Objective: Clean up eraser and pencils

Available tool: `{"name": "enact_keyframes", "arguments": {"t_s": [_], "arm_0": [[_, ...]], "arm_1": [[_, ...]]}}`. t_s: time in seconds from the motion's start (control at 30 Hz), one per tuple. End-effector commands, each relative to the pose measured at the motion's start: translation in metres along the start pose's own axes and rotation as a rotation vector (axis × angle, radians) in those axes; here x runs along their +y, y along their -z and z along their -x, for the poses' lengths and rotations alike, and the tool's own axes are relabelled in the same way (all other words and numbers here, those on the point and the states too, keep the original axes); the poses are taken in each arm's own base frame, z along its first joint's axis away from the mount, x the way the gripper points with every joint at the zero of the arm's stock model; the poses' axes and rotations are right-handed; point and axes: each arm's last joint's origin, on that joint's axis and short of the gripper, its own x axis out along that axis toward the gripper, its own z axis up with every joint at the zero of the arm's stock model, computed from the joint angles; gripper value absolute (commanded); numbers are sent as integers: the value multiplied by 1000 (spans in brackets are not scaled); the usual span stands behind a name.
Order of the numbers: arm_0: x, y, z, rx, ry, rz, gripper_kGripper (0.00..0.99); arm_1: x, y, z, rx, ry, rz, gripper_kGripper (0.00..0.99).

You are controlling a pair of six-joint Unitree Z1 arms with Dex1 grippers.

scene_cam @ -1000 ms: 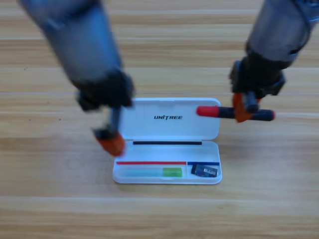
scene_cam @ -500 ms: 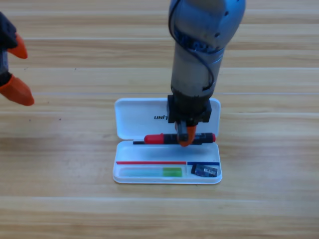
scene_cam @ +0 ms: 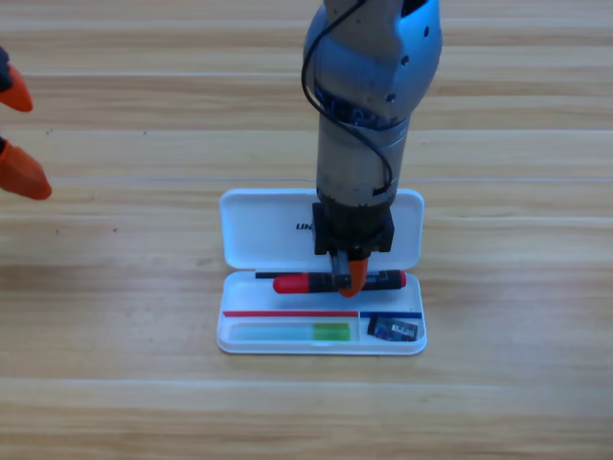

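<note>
The red marker lies level across the upper part of the open white case's tray, red cap to the left. My right gripper points down from the picture's top and is shut on the marker near its middle. A small dark eraser sits in the tray's lower right compartment. My left gripper waits at the left edge, open, far from the case.
The case's lid lies flat behind the tray, partly covered by the right arm. A pale green strip rests in the tray's lower left compartment. Bare wooden table surrounds the case.
The right gripper has carried the marker from right of the lid to over the tray, then a little lower and left. The left arm has drawn back to the left edge.
</note>
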Motion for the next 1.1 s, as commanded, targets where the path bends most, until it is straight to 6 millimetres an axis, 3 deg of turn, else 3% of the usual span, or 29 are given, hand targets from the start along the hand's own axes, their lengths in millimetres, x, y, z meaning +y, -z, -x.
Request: {"name": "enact_keyframes", "arguments": {"t_s": [0.03, 0.07, 0.1, 0.23, 0.4, 0.67, 0.8, 1.0, 1.1], "arm_0": [[0, 7, -3, 2, 8, 18, 990], [0, 7, -3, 1, 9, 19, 990], [0, 7, -3, 2, 10, 19, 990], [-1, 7, -4, 2, 13, 18, 990], [-1, 7, -3, -4, 13, 24, 990], [1, 5, -3, -12, 12, 39, 990], [6, 0, -10, -12, 10, 45, 990], [32, -8, -29, -41, -35, 90, 990], [48, -13, -43, -88, -59, 115, 989]], "arm_1": [[7, -11, -28, 67, -20, 1, 528], [7, -11, -27, 66, -18, 1, 724], [7, -11, -27, 67, -16, -1, 799], [8, -9, -15, 51, -4, -1, 870], [20, 1, 23, -8, 0, 1, 900], [76, 41, 126, -167, 14, 38, 919], [100, 66, 152, -239, -33, 44, 930], [95, 122, 185, -432, -116, -78, 930], [97, 136, 189, -476, -109, -125, 930]]}}
